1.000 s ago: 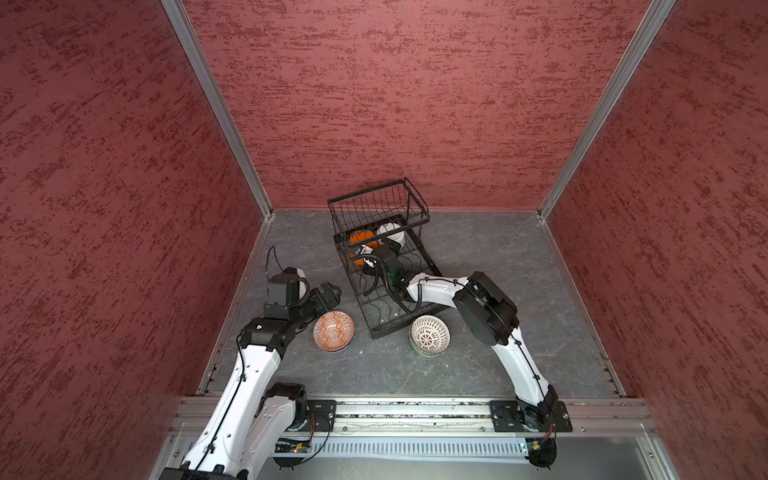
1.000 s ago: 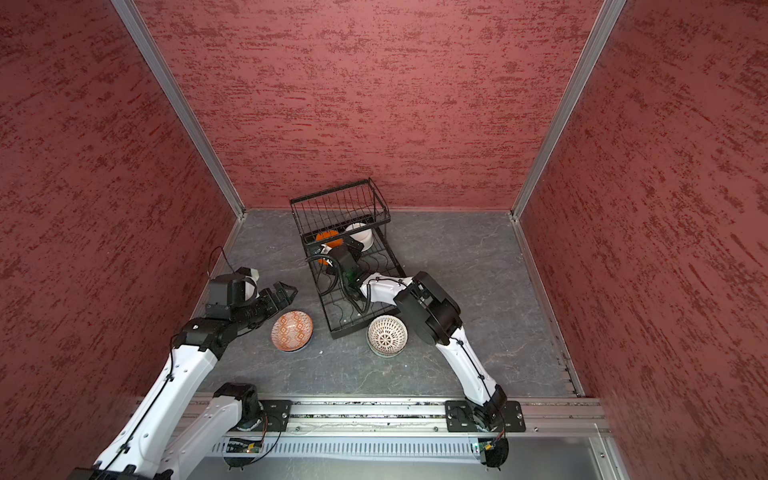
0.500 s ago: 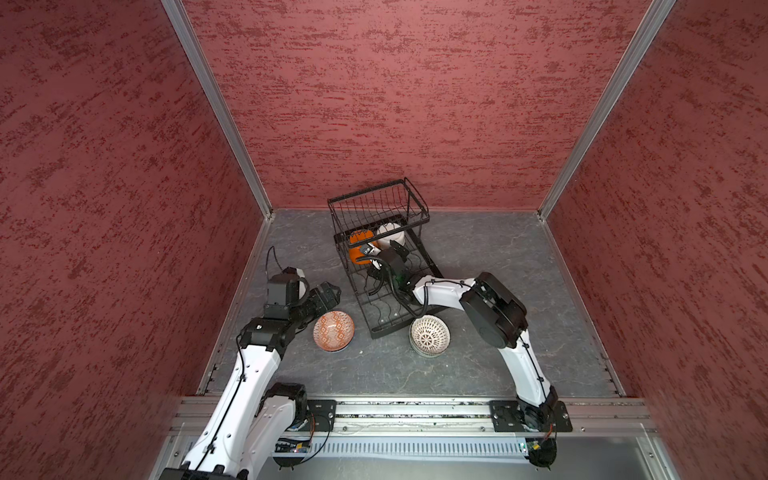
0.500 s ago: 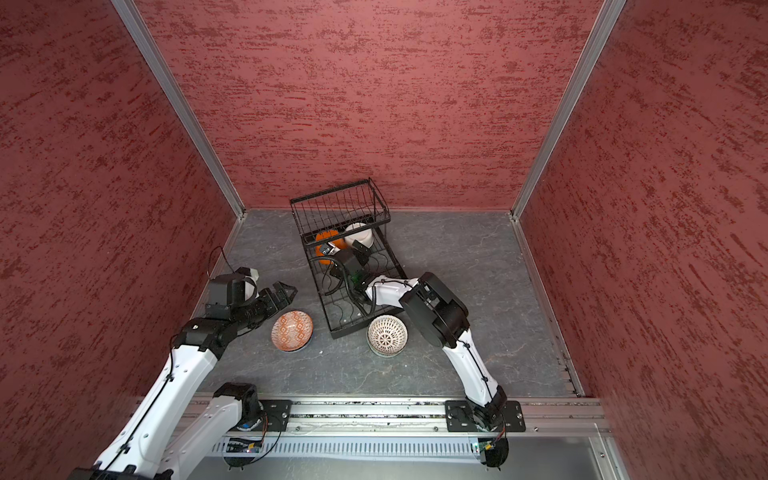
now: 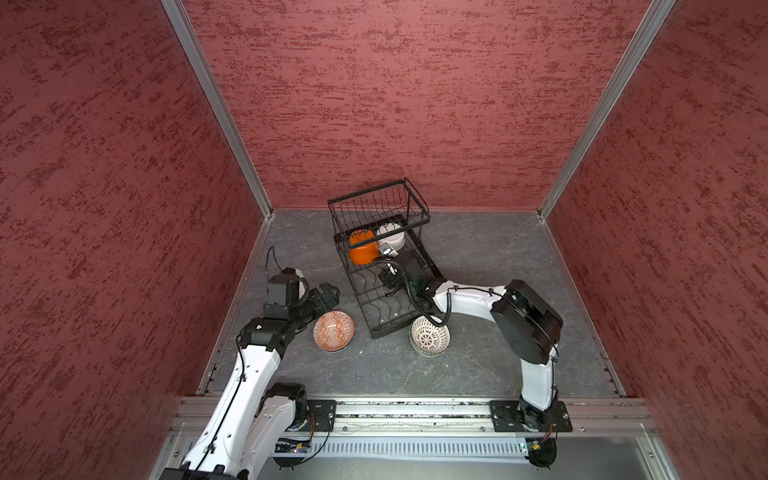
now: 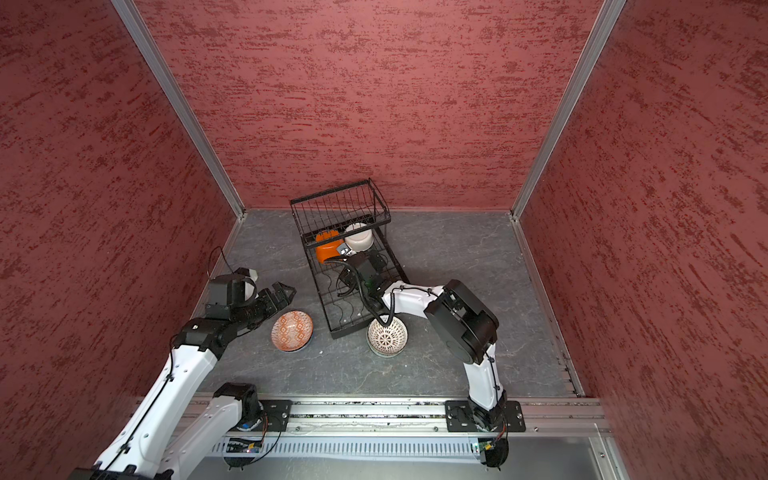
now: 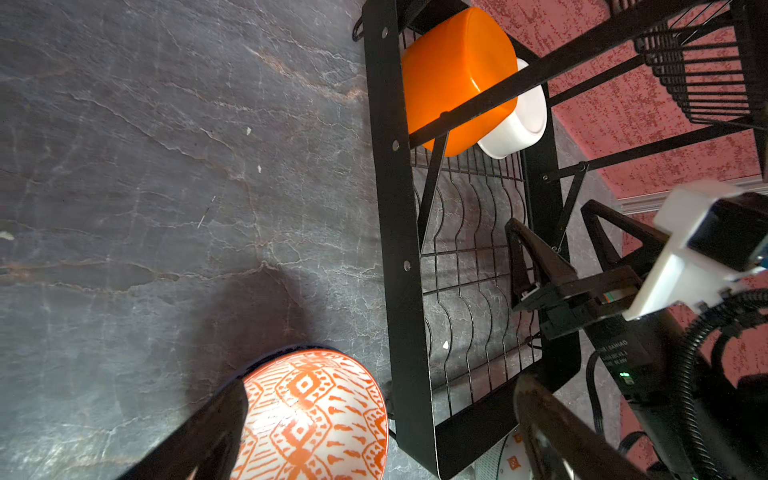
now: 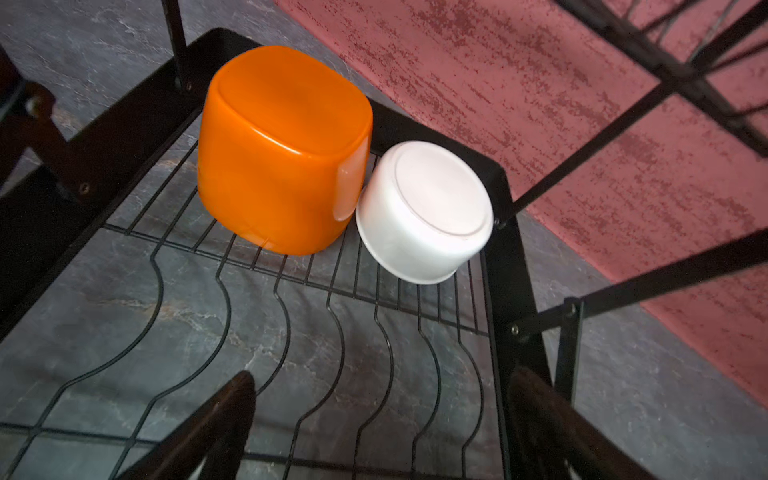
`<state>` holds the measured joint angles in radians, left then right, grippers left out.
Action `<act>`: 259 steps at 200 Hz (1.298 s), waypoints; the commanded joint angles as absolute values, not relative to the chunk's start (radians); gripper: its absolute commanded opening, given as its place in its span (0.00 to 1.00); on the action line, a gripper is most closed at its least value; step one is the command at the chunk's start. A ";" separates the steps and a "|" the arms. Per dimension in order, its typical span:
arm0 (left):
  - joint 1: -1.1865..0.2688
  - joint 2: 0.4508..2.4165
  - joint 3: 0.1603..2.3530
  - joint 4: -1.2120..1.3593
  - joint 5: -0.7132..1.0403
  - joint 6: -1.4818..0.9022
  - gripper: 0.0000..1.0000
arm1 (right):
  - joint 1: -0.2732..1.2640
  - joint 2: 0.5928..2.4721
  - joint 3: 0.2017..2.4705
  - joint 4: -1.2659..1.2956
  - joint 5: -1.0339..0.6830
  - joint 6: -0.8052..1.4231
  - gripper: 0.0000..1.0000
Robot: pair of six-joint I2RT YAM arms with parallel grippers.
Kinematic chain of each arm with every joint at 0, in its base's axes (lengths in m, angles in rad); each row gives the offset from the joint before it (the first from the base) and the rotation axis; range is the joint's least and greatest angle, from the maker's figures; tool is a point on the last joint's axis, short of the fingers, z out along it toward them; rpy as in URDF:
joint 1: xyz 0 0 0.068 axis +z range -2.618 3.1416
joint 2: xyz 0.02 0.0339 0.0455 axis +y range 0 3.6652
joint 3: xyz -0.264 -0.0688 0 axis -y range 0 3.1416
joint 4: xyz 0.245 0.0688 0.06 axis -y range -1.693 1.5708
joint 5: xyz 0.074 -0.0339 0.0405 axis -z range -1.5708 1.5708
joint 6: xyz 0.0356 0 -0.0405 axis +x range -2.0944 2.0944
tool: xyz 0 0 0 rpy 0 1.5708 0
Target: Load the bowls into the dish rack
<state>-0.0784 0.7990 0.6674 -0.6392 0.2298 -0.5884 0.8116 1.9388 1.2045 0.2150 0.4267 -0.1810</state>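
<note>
Right gripper (image 8: 380,386) spread wide, holding nothing, over the dish rack (image 7: 395,249); upside-down orange bowl (image 8: 282,153) and white bowl (image 8: 424,212) sit in it at its 11 and 12 o'clock in both top views. Left gripper (image 7: 380,384) spread too, empty, terracotta-patterned bowl (image 5: 333,331) at its 6, outside the rack.

Premises: a robotics test cell in a lab, not a domestic kitchen. Evidence: tall red rough-textured wall panels (image 5: 374,104) box in the work area on three sides, joined at the corners by bare aluminium strips (image 5: 216,108). The floor is a flat grey stone-patterned sheet (image 5: 490,257). An aluminium mounting rail (image 5: 415,415) runs along the open front edge, with two white-and-black robot arms (image 5: 249,374) fixed to it on black plates. Below the rail sit a white slotted cable duct (image 5: 415,449) and a small exposed circuit board (image 5: 291,448). Household items present: a black wire dish rack (image 7: 395,208) and a few small ceramic bowls (image 5: 333,331)
</note>
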 commanded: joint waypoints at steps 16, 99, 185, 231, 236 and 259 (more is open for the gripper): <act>-0.071 0.801 0.660 -0.661 0.223 -0.559 1.00 | 0.812 1.815 1.119 0.175 0.377 -0.015 0.95; -0.113 0.784 0.699 -0.732 0.213 -0.550 1.00 | 0.812 1.622 1.136 -0.236 0.431 0.254 0.95; -0.585 0.874 0.846 -0.836 -0.100 -0.697 1.00 | 0.744 1.461 1.139 -0.543 0.317 0.517 0.99; -0.810 1.054 0.974 -0.878 -0.193 -0.763 1.00 | 0.691 1.379 1.119 -0.650 0.378 0.600 0.99; -0.833 1.079 0.991 -0.881 -0.200 -0.765 0.99 | 0.686 1.371 1.114 -0.655 0.383 0.605 0.99; -0.923 1.204 1.079 -0.906 -0.235 -0.764 0.96 | 0.659 1.332 1.074 -0.671 0.400 0.627 0.99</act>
<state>-0.8505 1.1118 1.0039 -0.8654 -0.1604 -0.7441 0.6853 1.3727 1.1114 -0.6014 0.3557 0.5541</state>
